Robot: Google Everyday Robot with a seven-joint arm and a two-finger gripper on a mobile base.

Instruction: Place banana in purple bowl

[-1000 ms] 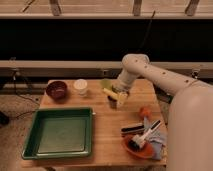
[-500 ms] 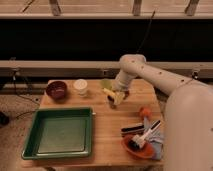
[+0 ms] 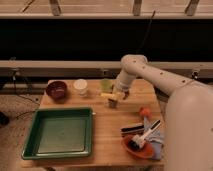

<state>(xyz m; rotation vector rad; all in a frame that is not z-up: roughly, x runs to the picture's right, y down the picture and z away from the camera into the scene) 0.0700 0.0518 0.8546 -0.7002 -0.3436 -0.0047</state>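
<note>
Green tray (image 3: 60,132): nearest the camera, just in front of the purple bowl (image 3: 56,90). I counted it as no part of this job.
Orange dish (image 3: 135,148): also near the camera, well apart from the bowl, at the opposite end of the table (image 3: 107,135), with utensils lying in it.
Orange fruit (image 3: 144,111): a little beyond the dish, well apart from the bowl.
Gripper (image 3: 113,102): mid-table, pointing down from the arm (image 3: 150,75), well to the right of the bowl as the camera saw it.
Jaws: they appeared closed on the banana, with nothing else in their hold.
Banana (image 3: 106,95): in the gripper, its pale end sticking out toward the bowl. It was not yet in the bowl.
White cup (image 3: 81,87): just beside the bowl, between it and the gripper.
Purple bowl: upright, and I saw nothing inside it.
Green cup (image 3: 106,84): farthest back, beyond the cup from the bowl.
Step in hand: as I judged it, gripping the banana to carry it across to the bowl.
Doing it well: I wanted enough height to pass over the cup's rim. I meant to centre the banana over the bowl's mouth, not its near edge, then lower it close to the inside. Only there would I let go, since a knock on the rim could slide or tip so light a bowl.
</note>
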